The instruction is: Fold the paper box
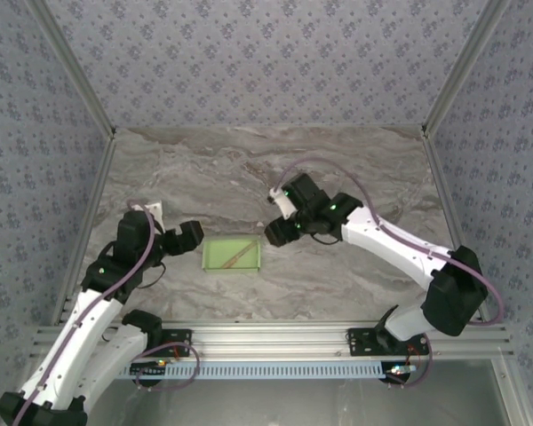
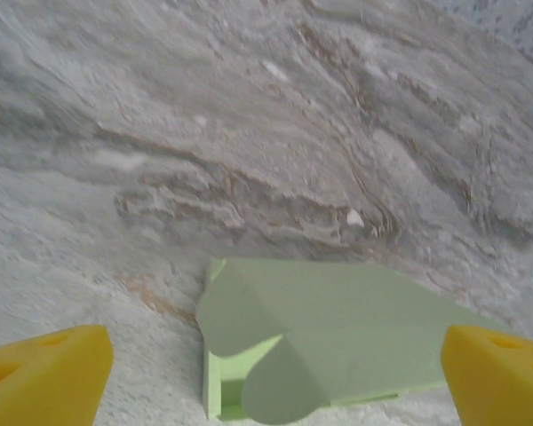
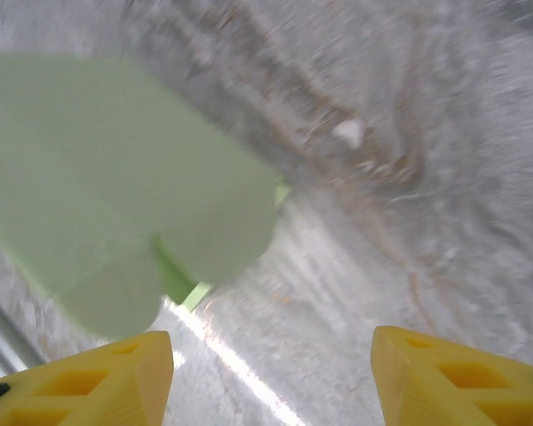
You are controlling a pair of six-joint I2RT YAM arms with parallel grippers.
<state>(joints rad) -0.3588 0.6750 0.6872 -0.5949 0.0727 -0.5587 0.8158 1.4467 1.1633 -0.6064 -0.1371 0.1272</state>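
- The marble-patterned table [image 1: 338, 169] takes up the middle of the top view, with patterned walls around it.
- The right arm [image 1: 400, 253] reaches in from the lower right toward the centre. The left arm [image 1: 115, 266] rises from the lower left.
- The paper box [image 1: 232, 255], pale green and rectangular, lies flat on the table just below the centre of the top view, between the two grippers. In the left wrist view it sits at the lower centre [image 2: 338, 328], with rounded flaps folded over its near end. In the right wrist view it is a blurred green shape at the upper left [image 3: 115, 177].
- The left gripper [image 1: 194, 236] is just left of the box's upper corner. Its yellow fingers [image 2: 40, 373] are spread wide and hold nothing.
- The right gripper [image 1: 275, 232] is just beside the box's upper right corner. Its fingers [image 3: 462, 377] are parted, with bare table between them.
- A thin tan stick [image 1: 241, 254] lies diagonally on the box.
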